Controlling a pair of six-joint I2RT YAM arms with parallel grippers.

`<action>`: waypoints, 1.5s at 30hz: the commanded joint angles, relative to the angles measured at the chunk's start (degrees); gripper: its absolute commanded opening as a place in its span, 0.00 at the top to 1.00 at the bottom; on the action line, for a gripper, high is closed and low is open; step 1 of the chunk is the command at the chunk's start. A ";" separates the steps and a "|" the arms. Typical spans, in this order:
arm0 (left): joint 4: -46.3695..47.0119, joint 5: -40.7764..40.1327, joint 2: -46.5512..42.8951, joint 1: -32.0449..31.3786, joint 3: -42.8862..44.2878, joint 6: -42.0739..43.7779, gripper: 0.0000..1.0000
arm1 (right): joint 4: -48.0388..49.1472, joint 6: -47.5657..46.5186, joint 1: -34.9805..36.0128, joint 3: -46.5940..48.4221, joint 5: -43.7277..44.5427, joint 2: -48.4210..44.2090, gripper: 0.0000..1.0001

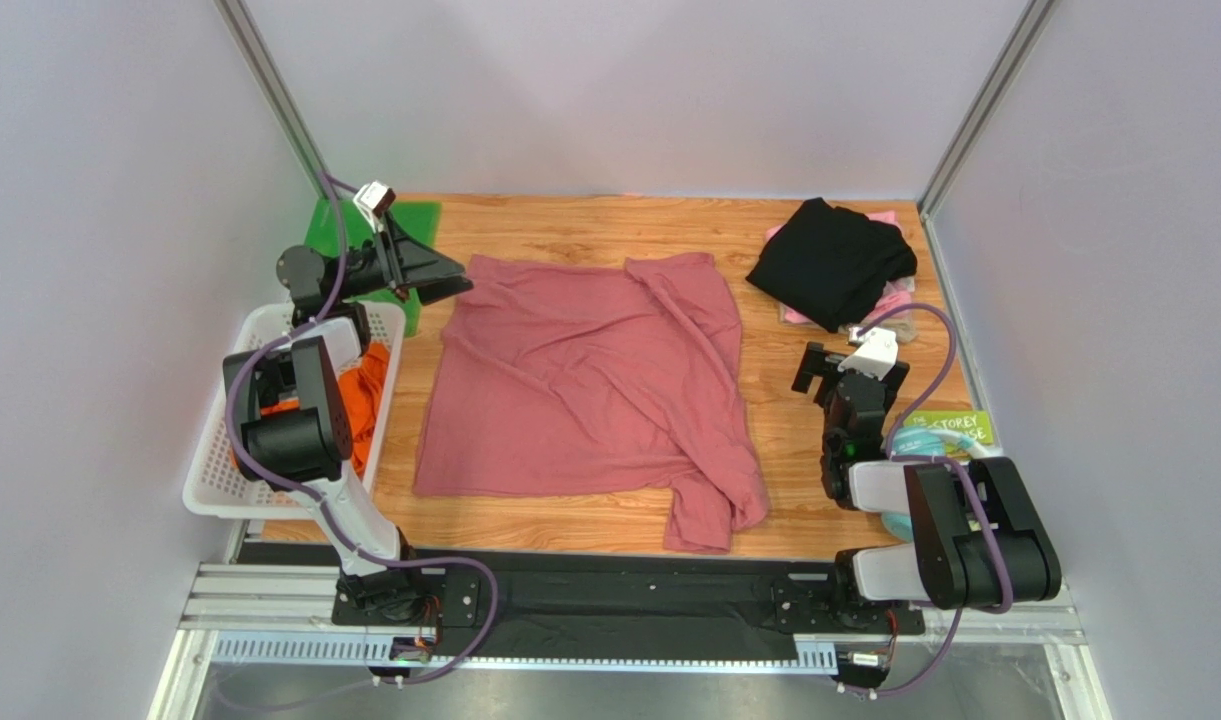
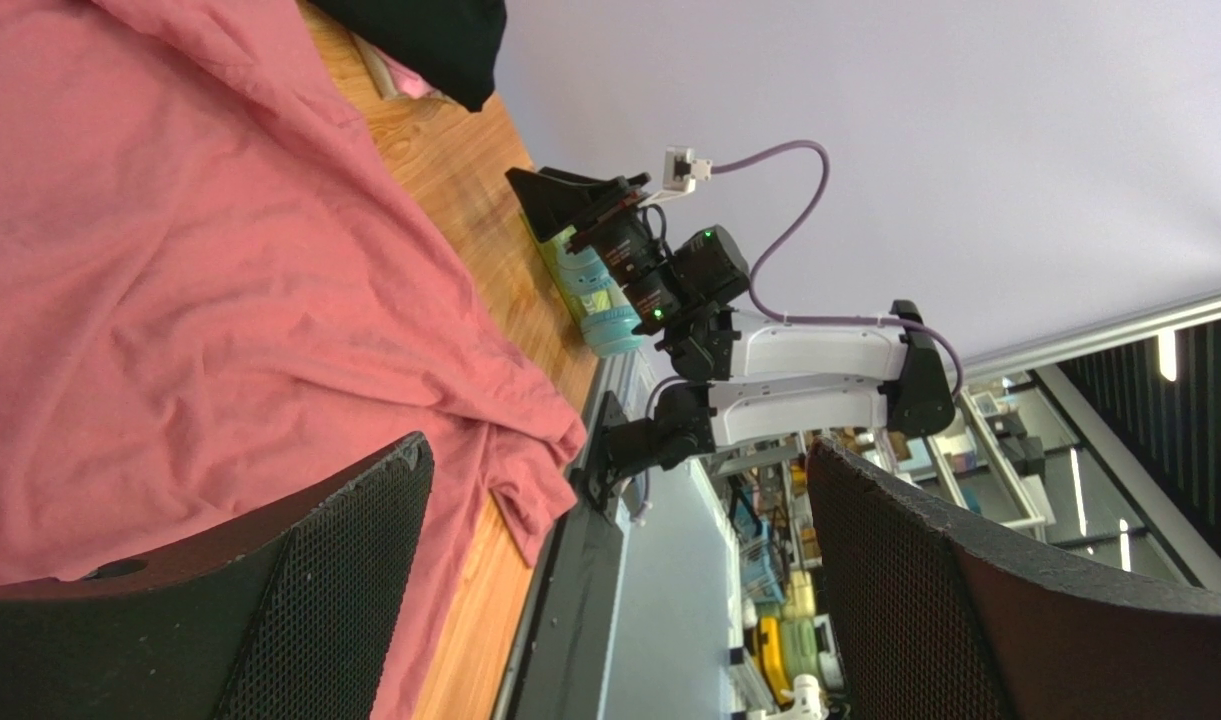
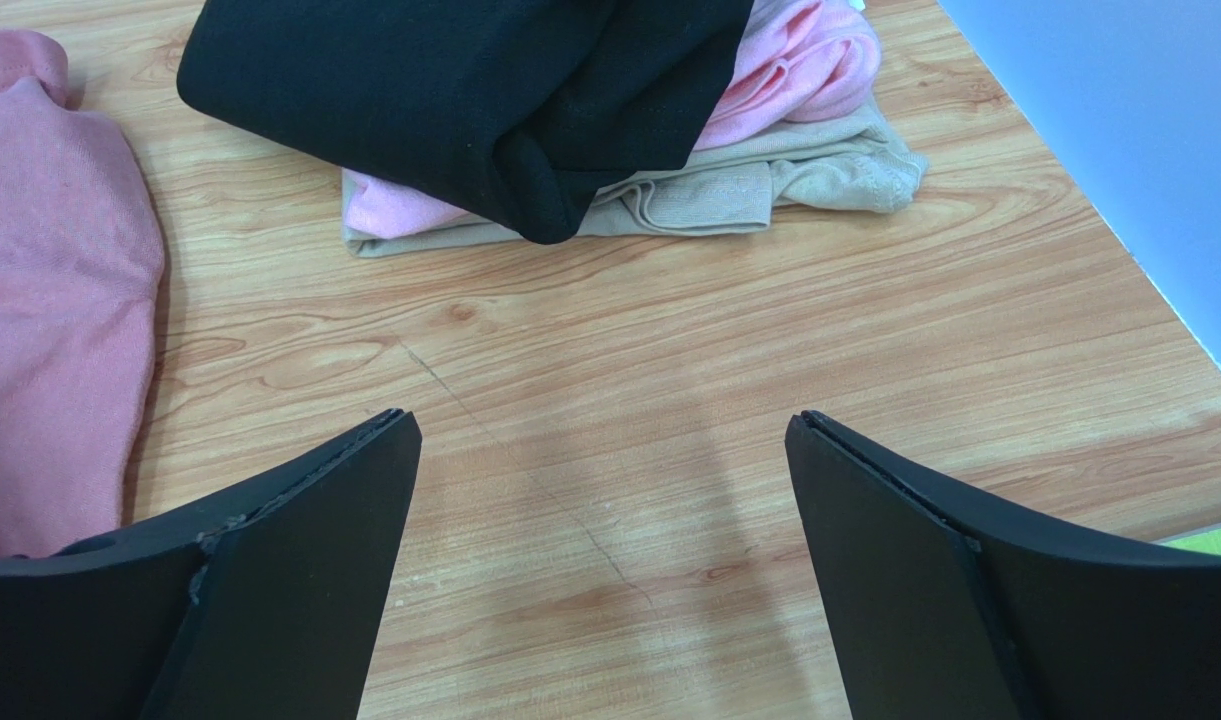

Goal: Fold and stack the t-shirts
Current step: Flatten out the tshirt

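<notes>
— Where do we find the dusty-rose t-shirt (image 1: 586, 383)?

— We see it spread open and rumpled in the middle of the wooden table (image 1: 571, 225), with one sleeve trailing off its near right corner towards the table's front edge.

— And our left gripper (image 1: 448, 278)?

— It is near the shirt's far left corner. From the top we cannot tell whether it touches the cloth. In the left wrist view both fingers stand wide apart; the rose cloth lies beneath and beside one finger, and nothing is pinched between them.

— What about our right gripper (image 3: 601, 428)?

— Its jaws are spread wide as well, and between them we see only bare wood. The rose shirt lies off to its left, with an edge of it just past that finger. It is not inside the gap.

— Where are the other shirts?

— Ahead of the right gripper, near the far right corner, we see the black t-shirt (image 3: 451, 90) lying on top of a pile. A pale pink t-shirt (image 3: 812, 68) and a folded beige cloth (image 3: 751, 188) show beneath it. That pile is apart from the fingertips. The orange t-shirt (image 1: 364, 393) lies bunched in the white mesh basket (image 1: 218, 480) at the table's left edge, partly hidden by the left arm.
</notes>
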 commanded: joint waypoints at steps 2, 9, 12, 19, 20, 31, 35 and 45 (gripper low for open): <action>13.17 10.99 -3.11 -0.24 1.68 -0.85 0.00 | 3.47 0.23 0.30 1.28 1.48 -0.39 0.00; 13.17 10.64 -3.90 -0.24 2.57 -2.34 0.00 | 3.47 0.31 0.30 1.28 1.57 -0.48 0.00; 13.17 11.25 -4.95 -0.50 0.99 -1.99 0.00 | 3.47 0.23 0.30 1.28 1.57 -0.48 0.00; 13.26 13.36 -9.00 -2.44 0.19 -2.69 0.00 | 3.47 0.22 0.30 1.28 1.40 -0.39 0.00; 13.26 13.36 -8.74 -2.44 1.32 -4.52 0.00 | 3.47 0.23 0.30 1.28 1.57 -0.48 0.00; 13.26 13.98 4.68 -14.13 22.47 -22.62 0.00 | 3.55 0.31 0.30 1.28 1.48 -0.48 0.00; 13.17 15.30 15.24 -20.36 42.42 -27.84 0.00 | 3.47 0.23 0.22 1.37 1.49 -0.48 0.00; 13.26 15.47 10.43 -13.02 30.35 -14.85 0.01 | 3.47 0.23 0.22 1.28 1.40 -0.48 0.00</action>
